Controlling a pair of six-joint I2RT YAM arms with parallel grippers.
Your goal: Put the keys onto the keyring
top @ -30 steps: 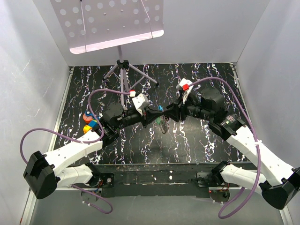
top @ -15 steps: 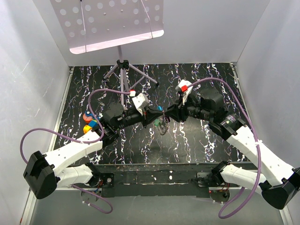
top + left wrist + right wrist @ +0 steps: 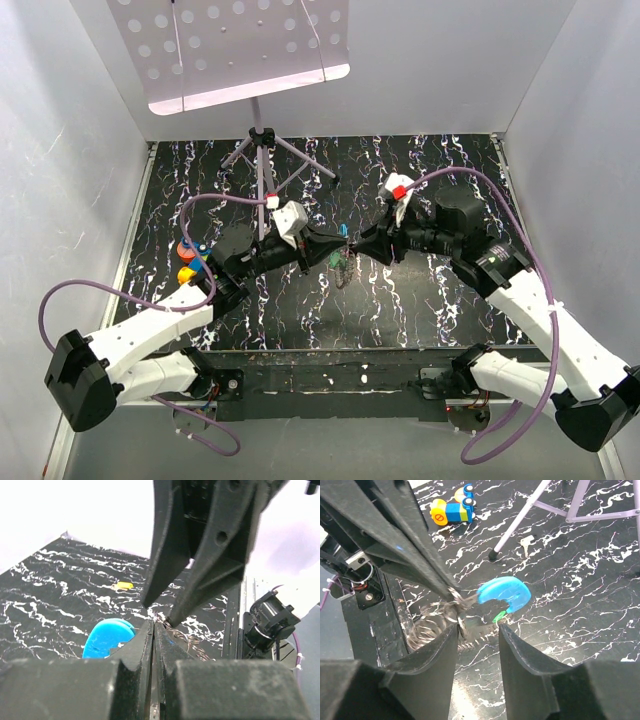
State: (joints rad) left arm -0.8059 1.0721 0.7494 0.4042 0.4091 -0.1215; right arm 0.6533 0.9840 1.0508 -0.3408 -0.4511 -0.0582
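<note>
The keyring's bright blue band (image 3: pixel 502 594) hangs above the mat from thin wire loops (image 3: pixel 427 625), with a small green bit (image 3: pixel 497 616) beside it. My left gripper (image 3: pixel 452 592) comes in from the left and is shut on the wire ring next to the band. The left wrist view shows the jaws pressed together (image 3: pixel 154 626), with the band (image 3: pixel 107 636) to their left. My right gripper (image 3: pixel 477 640) is open and faces the ring, whose wire lies by its left finger (image 3: pixel 432 655). In the top view both grippers meet at the keyring (image 3: pixel 343 235). A small pale piece (image 3: pixel 524 543), perhaps a key, lies on the mat.
A tripod stand (image 3: pixel 262 150) with a perforated plate (image 3: pixel 235 45) stands at the back, one leg (image 3: pixel 517 522) near the keyring. A yellow-and-blue toy car (image 3: pixel 452 510) sits at the left (image 3: pixel 190 262). The black marbled mat (image 3: pixel 420 300) is walled by white panels.
Both arms have shifted a little; the left wrist has drawn back to the left and the right wrist has moved slightly down. The keyring stays held by the left gripper.
</note>
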